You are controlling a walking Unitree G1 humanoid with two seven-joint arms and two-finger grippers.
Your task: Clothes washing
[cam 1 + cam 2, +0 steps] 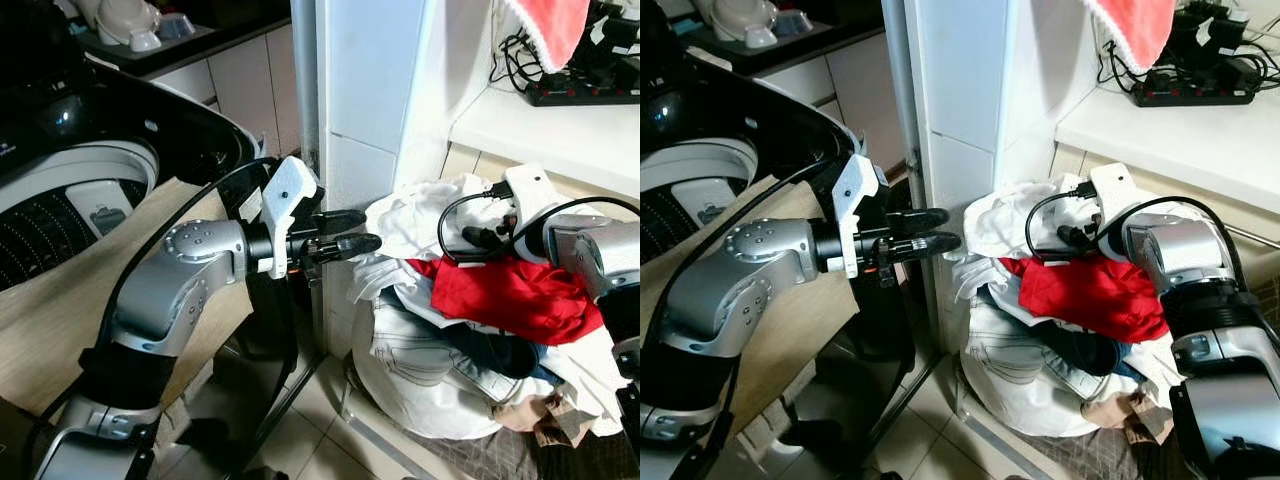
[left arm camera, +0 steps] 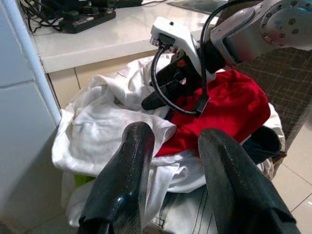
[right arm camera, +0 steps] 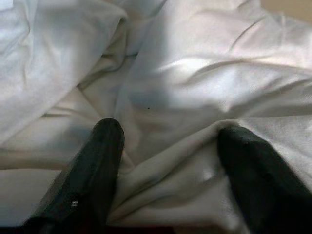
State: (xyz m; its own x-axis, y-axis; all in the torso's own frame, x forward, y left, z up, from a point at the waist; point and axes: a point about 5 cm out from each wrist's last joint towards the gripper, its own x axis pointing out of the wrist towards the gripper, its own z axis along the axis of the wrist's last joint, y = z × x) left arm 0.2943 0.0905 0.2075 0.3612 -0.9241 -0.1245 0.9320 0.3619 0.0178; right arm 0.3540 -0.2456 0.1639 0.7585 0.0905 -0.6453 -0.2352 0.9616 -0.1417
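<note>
Laundry heap [image 1: 470,330] at lower right, beside the washing machine [image 1: 60,190] at upper left. Right gripper [image 3: 165,161] presses spread jaws into white cloth [image 3: 195,73], nothing pinched yet. Left gripper [image 1: 345,232] hovers parted, empty. Risk: tangled garments drag the red garment [image 1: 510,295] out, spilling the pile.

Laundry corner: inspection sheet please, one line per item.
Surface: tiled floor, partly covered by the pile.
Job's things: laundry heap of white cloth, red garment and jeans; washing machine open at the robot's left.
Clutter: red towel hanging above the white counter.
Grippers: left gripper open, empty, just short of the heap; right gripper open, fingers pressed into white cloth.
Cables: power strip with tangled leads on the counter.
Surroundings: white tiled pillar, cabinets behind.
</note>
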